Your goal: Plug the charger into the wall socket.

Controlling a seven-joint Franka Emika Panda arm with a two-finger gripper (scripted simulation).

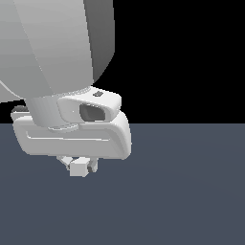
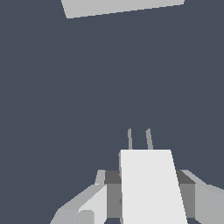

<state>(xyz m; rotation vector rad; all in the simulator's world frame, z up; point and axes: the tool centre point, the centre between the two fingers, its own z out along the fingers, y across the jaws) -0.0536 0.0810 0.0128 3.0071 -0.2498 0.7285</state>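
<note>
My gripper (image 1: pixel 79 163) hangs low over the dark floor, shut on the charger (image 1: pixel 79 168), a small off-white block. In the wrist view the charger (image 2: pixel 151 186) sits between the two fingers (image 2: pixel 113 192), with two thin grey prongs (image 2: pixel 139 139) sticking out ahead of it. The wall socket (image 2: pixel 122 6) shows only as an off-white strip at the far edge of the wrist view, well apart from the prongs. Its holes are out of view. The socket does not show in the exterior view.
The arm's large grey body (image 1: pixel 52 48) fills the exterior view's upper left. A flat dark blue-grey floor (image 1: pixel 182 191) lies below, with black background above it.
</note>
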